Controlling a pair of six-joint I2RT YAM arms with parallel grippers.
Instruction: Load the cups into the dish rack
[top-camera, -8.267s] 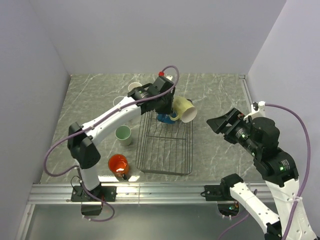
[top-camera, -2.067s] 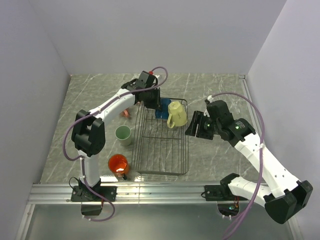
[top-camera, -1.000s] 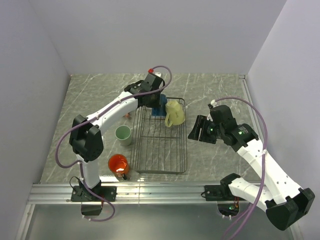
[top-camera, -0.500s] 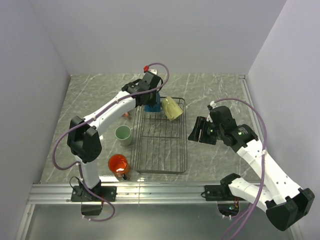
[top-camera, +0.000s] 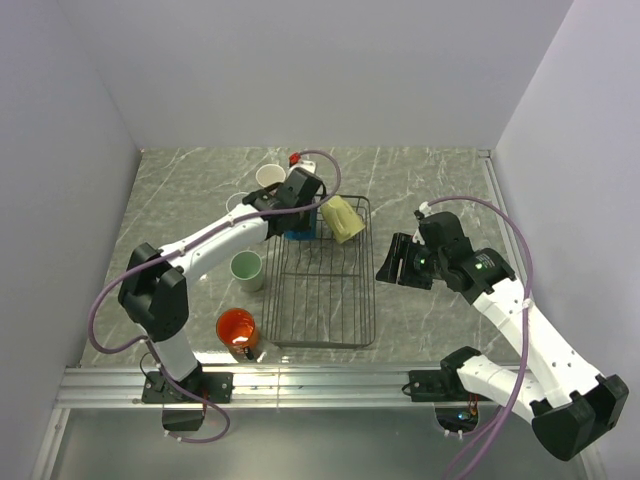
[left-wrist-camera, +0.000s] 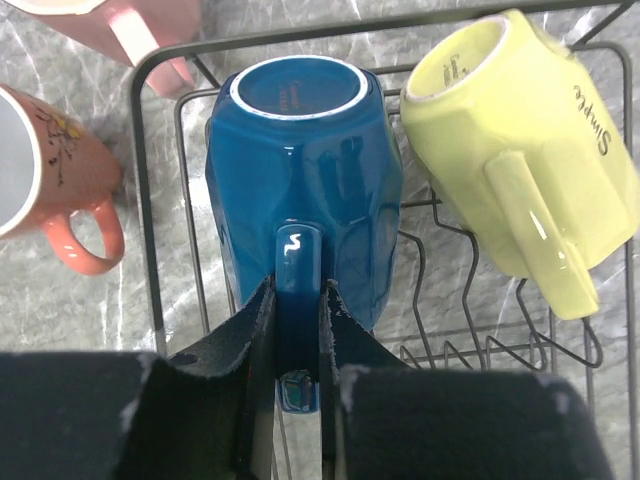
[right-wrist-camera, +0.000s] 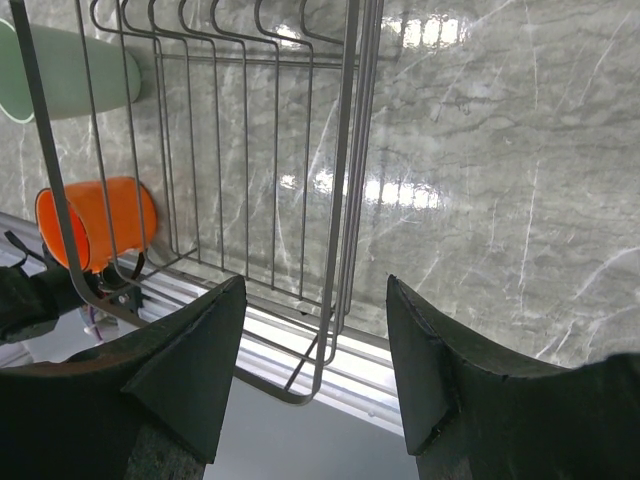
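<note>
Since half a second ago the left arm has swung lower, uncovering two pink mugs (top-camera: 268, 176) off the dish rack's far left corner. Left hand (left-wrist-camera: 297, 295): clamped on the handle of the blue mug (left-wrist-camera: 300, 170), at the rack's far left corner, just beside the tilted yellow mug (left-wrist-camera: 520, 170). Right hand (right-wrist-camera: 312, 300): fingers apart, empty, over the desk (top-camera: 430, 190) right of the rack. Mint mug (top-camera: 246, 268) and orange mug (top-camera: 237, 327) wait left of the rack. Mugs appear glazed, rigid, likely slick and chip-prone against wire; the handle seems the surest hold.
</note>
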